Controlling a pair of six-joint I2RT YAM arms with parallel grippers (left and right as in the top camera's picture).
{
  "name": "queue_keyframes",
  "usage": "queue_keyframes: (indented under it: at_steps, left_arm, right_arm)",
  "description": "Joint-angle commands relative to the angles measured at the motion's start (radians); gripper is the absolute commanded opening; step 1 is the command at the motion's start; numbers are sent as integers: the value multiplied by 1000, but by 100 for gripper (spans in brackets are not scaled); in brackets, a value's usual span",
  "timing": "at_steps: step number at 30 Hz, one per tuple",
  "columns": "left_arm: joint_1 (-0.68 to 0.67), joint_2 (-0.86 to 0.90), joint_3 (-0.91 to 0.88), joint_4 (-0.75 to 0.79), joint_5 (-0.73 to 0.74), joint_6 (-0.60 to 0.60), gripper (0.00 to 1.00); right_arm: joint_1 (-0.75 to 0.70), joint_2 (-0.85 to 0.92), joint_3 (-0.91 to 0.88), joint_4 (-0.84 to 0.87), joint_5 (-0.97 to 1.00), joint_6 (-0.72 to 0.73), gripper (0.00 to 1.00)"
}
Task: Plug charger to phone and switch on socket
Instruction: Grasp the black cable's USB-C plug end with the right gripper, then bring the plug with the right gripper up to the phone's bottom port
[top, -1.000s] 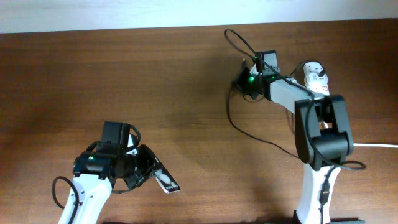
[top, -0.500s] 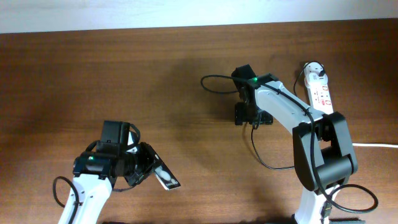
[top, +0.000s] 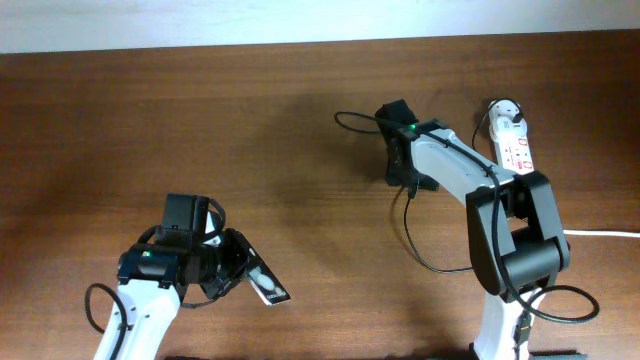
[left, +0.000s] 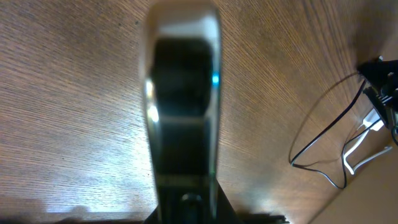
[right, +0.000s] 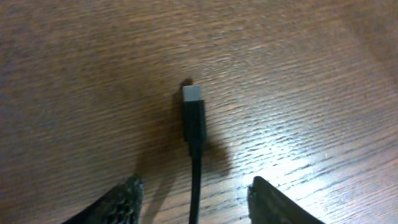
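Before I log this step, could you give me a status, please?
Left gripper shut on phone. Right gripper open, charger tip between fingers. No obstruction seen.

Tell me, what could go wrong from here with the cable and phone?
1. The right gripper stands open around the charger, its connector tip unclamped; closing could nudge it askew.
2. The charger's slack loops beside the right arm and might snag.
3. The phone sits tilted in the left gripper, far from the tip, so lining up may be tricky.
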Motion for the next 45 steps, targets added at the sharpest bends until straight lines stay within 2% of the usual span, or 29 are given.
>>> queue_keyframes:
  at_steps: [1,3,7,13,15,22,25,28,33,36,40,41,45]
  left_arm:
    - [4,-6,9,4,8,16,3]
    - [4,-6,9,4,8,16,2]
    - [4,-6,9,4,8,16,2]
    - [4,-6,9,4,8,16,2]
    - [4,-6,9,3,8,16,1]
    - [4,-6,9,4,8,16,0]
    - [4,-6,9,4,8,16,0]
    - [4,-6,9,3,25,16,0]
    - [4,-6,9,28,133,17,0]
    - [4,-6,9,151,154,17,0]
    - [4,59,9,468,200,-11,0]
    - [4,97,9,563,212,-43,0]
    - [4,318,9,1052,436,-200,0]
  right_arm:
    - [-13,57,-9,-20,16,7,47]
    - [-14,67,-9,-34,15,7,37]
    - [-14,104,-11,-56,15,7,26]
    - [-14,109,-11,-55,3,7,22]
    - [-14,111,-11,-55,-12,7,16]
    - [-14,111,-11,-55,-42,7,5]
    - [-14,111,-11,-55,-54,7,4]
    - [-15,84,1,-68,-179,3,4]
    - [-15,-144,16,-143,-398,-111,4]
    - [-15,-333,16,-227,-417,-132,4]
    - [-14,-591,16,-343,-550,-159,4]
    - [-13,-643,16,-376,-589,-161,4]
    - [-13,-790,16,-507,-690,-211,4]
